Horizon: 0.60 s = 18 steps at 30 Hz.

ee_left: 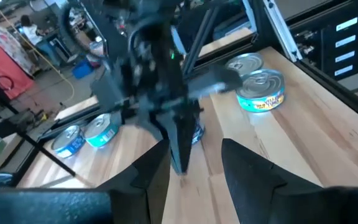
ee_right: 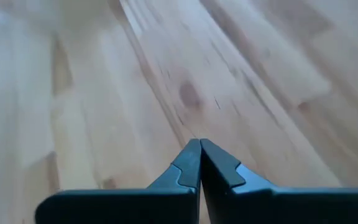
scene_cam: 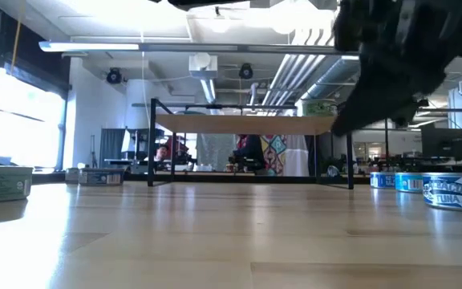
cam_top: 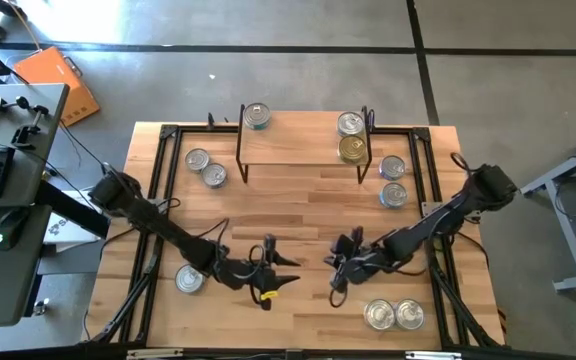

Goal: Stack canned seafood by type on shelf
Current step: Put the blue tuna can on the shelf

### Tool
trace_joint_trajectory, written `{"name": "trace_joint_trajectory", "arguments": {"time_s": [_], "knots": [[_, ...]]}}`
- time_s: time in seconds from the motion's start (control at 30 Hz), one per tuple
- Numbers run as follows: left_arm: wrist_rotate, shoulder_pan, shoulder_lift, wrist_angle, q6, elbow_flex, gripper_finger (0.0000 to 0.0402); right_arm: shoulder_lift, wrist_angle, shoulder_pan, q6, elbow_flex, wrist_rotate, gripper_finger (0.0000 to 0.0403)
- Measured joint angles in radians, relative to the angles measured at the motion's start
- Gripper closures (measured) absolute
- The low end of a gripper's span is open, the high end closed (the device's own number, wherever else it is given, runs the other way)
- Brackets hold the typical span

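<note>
twelve tins (cam_top: 256,116), one shelf (cam_top: 298,150), two arms (cam_top: 158,222)

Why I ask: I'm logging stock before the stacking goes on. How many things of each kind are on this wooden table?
Short round metal tins: 12 (3 on the shelf, 9 on the tabletop)
Raised light-wood shelf on black legs: 1
Dark robot arms: 2
Total: 15

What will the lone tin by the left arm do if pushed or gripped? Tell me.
The lone tin lies flat and squat, so it would probably slide rather than tip or roll. Its metal body looks rigid, so likely firm under a grip. The smooth round wall may slip between fingers unless squeezed squarely.
</note>
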Motion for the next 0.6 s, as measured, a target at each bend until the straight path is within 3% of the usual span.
{"name": "trace_joint_trajectory", "arguments": {"time_s": [0.27, 0.47, 0.6], "knots": [[0.017, 0.032, 0.021, -0.017, -0.026, 0.0, 0.0266, -0.071, -0.029, 0.174, -0.039, 0.001, 0.223, 0.0403], [0.192, 0.102, 0.06, 0.016, -0.018, 0.0, 0.0266, -0.071, -0.141, 0.223, -0.015, 0.001, 0.226, 0.0398], [0.306, 0.156, 0.08, 0.025, -0.014, 0.0, 0.0266, -0.071, -0.227, 0.221, 0.05, 0.001, 0.174, 0.0368]]}}
